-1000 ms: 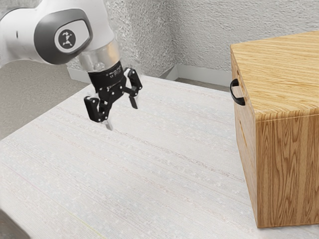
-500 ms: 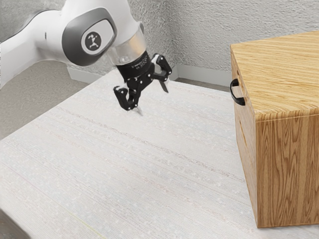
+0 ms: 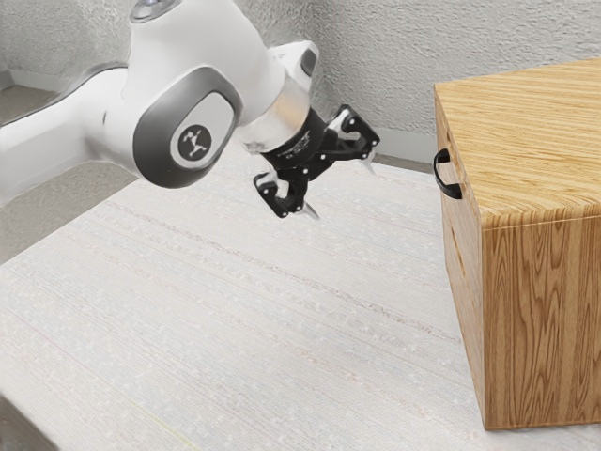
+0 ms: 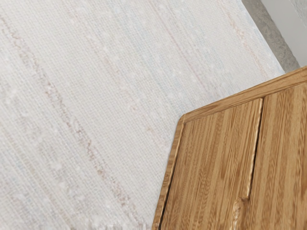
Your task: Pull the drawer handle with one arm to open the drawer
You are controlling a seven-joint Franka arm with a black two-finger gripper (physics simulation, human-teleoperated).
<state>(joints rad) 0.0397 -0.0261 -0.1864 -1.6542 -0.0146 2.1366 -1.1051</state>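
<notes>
Pincer (image 3: 342, 191), agape, nearer drawer handle (image 3: 447, 175) than before

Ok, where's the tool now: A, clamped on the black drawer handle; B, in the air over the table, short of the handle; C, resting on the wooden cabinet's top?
B: the tool hangs open above the table, with a clear gap to the handle on the cabinet.
</notes>
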